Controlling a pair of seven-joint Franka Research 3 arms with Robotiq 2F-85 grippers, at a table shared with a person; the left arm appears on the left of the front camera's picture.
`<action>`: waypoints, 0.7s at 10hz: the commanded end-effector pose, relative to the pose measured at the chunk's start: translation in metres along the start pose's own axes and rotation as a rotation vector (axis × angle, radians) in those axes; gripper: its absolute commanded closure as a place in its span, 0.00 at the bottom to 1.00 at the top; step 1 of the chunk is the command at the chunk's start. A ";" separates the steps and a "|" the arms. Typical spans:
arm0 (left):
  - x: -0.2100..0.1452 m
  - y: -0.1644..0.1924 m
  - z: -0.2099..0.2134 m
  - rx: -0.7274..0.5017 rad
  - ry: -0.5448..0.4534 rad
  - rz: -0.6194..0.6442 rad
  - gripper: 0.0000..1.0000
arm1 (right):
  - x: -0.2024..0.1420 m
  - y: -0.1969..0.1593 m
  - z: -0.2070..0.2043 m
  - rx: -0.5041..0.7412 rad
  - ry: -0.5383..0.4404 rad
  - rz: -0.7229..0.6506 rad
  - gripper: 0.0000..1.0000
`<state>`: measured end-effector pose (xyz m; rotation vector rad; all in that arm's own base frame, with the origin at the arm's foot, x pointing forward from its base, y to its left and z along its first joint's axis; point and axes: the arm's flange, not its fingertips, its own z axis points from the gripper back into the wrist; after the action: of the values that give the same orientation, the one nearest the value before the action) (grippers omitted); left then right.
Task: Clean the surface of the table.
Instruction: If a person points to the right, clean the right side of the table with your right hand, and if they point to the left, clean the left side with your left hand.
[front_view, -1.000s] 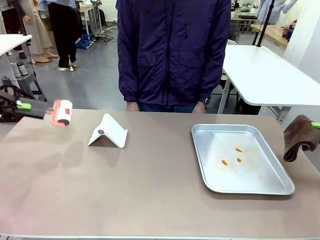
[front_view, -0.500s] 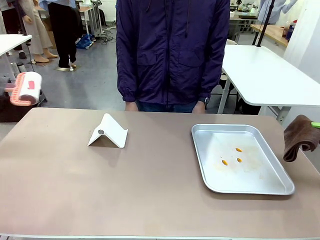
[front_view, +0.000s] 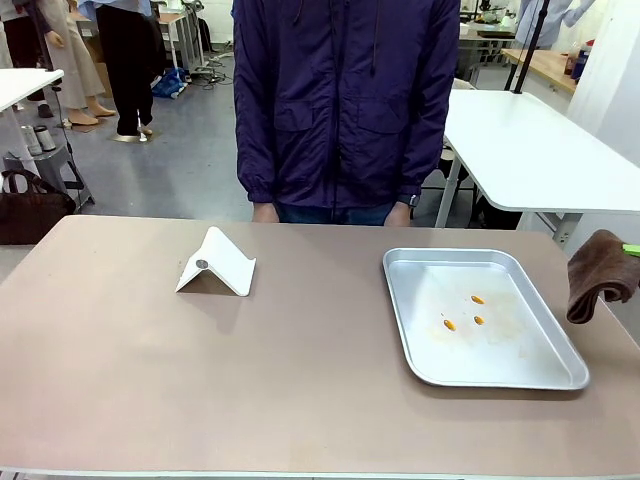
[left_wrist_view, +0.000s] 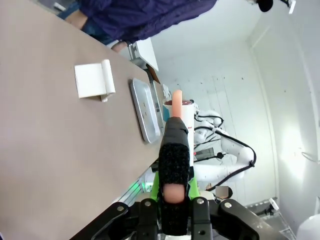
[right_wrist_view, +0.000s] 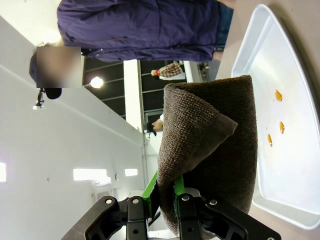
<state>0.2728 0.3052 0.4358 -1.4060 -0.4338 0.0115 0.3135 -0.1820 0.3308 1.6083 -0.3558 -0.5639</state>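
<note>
- In the left wrist view, the left end effector (left_wrist_view: 174, 167) is seen clenched on the pink handle of a lint roller (left_wrist_view: 186, 116). The white roll points away from the wrist.
- In the right wrist view, the right end effector (right_wrist_view: 167, 200) is clamped on a folded brown cloth (right_wrist_view: 215, 150).
- The beige-brown worktop (front_view: 250, 385) is spread across the front view.
- A metal tray (front_view: 403, 322) is set on the worktop's right half, and three small orange spots (front_view: 477, 299) are seen inside it.
- The cloth is held at the worktop's right edge, just beside the tray. Whether it touches the surface cannot be told.
- A white folded stand (front_view: 222, 268) is placed left of centre, well apart from the tray.
- A person (front_view: 345, 100) in a dark purple jacket is stood at the far edge.
- A glossy white table (front_view: 520, 150) is seen behind, to the right.
</note>
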 end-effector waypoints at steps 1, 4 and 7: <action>-0.007 0.012 0.007 -0.023 0.056 0.000 0.78 | 0.000 0.005 0.000 0.016 0.001 0.007 1.00; -0.007 0.005 0.002 -0.005 0.019 0.010 0.78 | 0.000 0.005 0.000 0.016 0.001 0.007 1.00; -0.007 0.005 0.002 -0.005 0.019 0.010 0.78 | 0.000 0.005 0.000 0.016 0.001 0.007 1.00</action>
<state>0.2668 0.3082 0.4251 -1.4059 -0.3914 -0.0044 0.3135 -0.1820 0.3308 1.6083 -0.3557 -0.5638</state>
